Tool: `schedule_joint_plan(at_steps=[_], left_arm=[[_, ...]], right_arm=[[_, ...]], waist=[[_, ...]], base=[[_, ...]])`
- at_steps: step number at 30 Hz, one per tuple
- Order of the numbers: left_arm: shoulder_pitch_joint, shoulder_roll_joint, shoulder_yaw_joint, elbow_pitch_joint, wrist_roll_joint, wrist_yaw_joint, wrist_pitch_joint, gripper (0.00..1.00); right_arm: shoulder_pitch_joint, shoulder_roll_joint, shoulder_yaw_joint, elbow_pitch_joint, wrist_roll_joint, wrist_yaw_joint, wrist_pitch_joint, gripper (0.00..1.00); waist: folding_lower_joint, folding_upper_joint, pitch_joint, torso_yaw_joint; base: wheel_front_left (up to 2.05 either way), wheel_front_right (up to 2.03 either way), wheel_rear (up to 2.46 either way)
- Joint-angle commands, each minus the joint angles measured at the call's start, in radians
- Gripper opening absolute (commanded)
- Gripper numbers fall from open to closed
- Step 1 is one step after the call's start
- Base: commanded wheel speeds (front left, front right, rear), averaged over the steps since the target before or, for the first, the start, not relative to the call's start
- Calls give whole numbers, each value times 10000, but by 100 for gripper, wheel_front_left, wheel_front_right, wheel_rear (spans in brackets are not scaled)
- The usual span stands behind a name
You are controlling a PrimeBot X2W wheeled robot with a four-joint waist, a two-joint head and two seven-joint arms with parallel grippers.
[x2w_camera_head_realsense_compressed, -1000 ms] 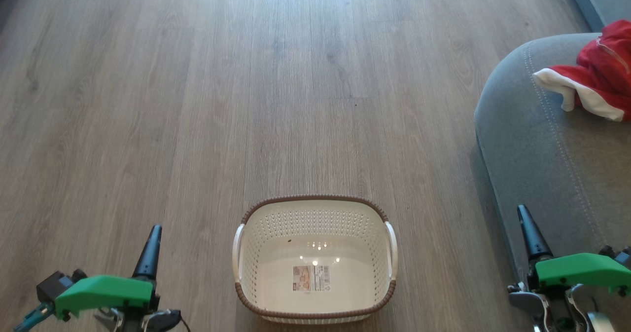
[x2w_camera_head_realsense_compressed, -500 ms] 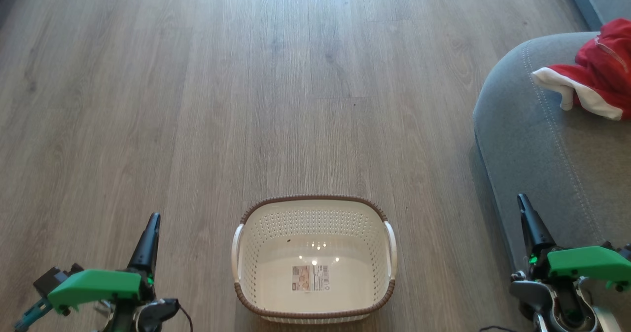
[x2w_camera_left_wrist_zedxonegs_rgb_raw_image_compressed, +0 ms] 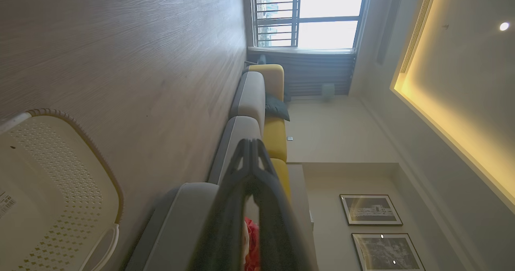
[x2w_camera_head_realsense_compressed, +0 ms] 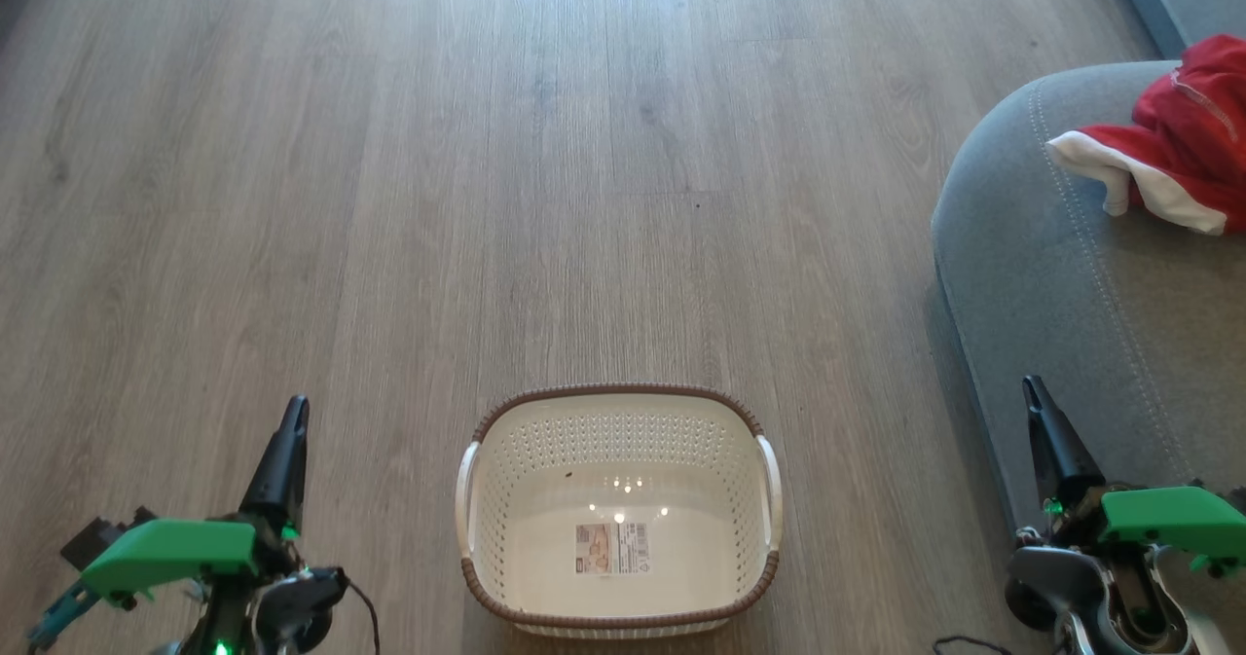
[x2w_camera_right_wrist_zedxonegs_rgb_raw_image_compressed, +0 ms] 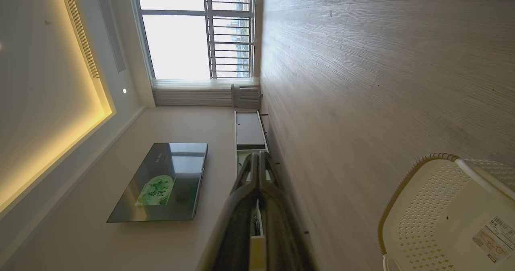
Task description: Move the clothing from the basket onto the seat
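At your 2 o'clock, red clothing (x2w_camera_head_realsense_compressed: 1183, 139) lies on the seat (x2w_camera_head_realsense_compressed: 1051, 295); basket (x2w_camera_head_realsense_compressed: 619, 391) at 6 o'clock sits empty; left gripper (x2w_camera_head_realsense_compressed: 292, 419) and right gripper (x2w_camera_head_realsense_compressed: 1034, 400) are pinched together, holding nothing; task looks incomplete.

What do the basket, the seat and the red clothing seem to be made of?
The basket: probably glossy cream plastic, with perforated walls and light glints; its brown rim looks woven. The seat: matte grey upholstery fabric, stitched seams. The clothing: soft red cloth, white trim, crumpled.
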Motion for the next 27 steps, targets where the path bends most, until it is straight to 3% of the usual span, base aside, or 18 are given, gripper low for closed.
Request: schedule_joint_plan(at_steps=[1, 27], left_arm=[[-484, 78, 369, -357, -58, -96, 79, 0], [-484, 77, 368, -358, -59, -96, 78, 0]], right_arm=[[-558, -58, 174, -389, 55, 0, 46, 0], [-557, -58, 175, -389, 56, 0, 45, 0]], waist=[[0, 0, 0, 1], [0, 0, 0, 1]], base=[[0, 0, 0], [0, 0, 0]])
